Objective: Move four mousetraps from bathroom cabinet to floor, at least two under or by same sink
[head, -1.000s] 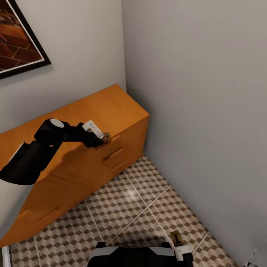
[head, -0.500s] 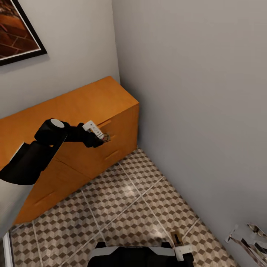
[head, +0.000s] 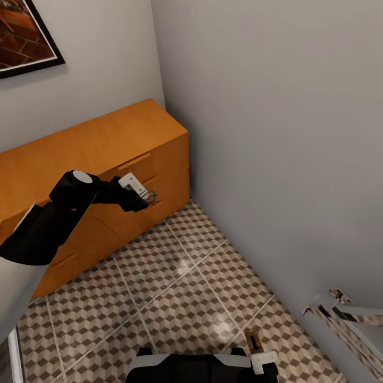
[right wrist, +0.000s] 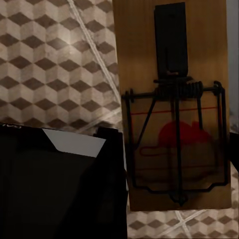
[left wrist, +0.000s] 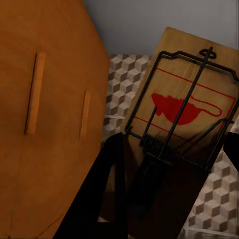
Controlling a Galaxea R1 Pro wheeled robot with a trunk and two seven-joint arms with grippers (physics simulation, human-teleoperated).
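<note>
Mousetraps are riding in both grippers, one apiece. Nearest the robot's body, the right gripper (head: 254,346) is clenching a mousetrap (right wrist: 172,107) low over the bathroom floor (head: 175,287); in the head view the trap's long axis is running away from the robot, and in the right wrist view dark fingers are pressing on the long sides while the red mark sits toward one short end, under the wire frame. Farther out, the left gripper (head: 144,198) is gripping a second mousetrap (left wrist: 181,107) in the air, in front of the cabinet (head: 96,154); its dark fingers (left wrist: 112,184) are clamping the two long sides, so the board is pointing out along the gripper toward the floor tiles and the grey wall (head: 276,133). Beyond, a framed picture (head: 24,37) is hanging above the cabinet.
</note>
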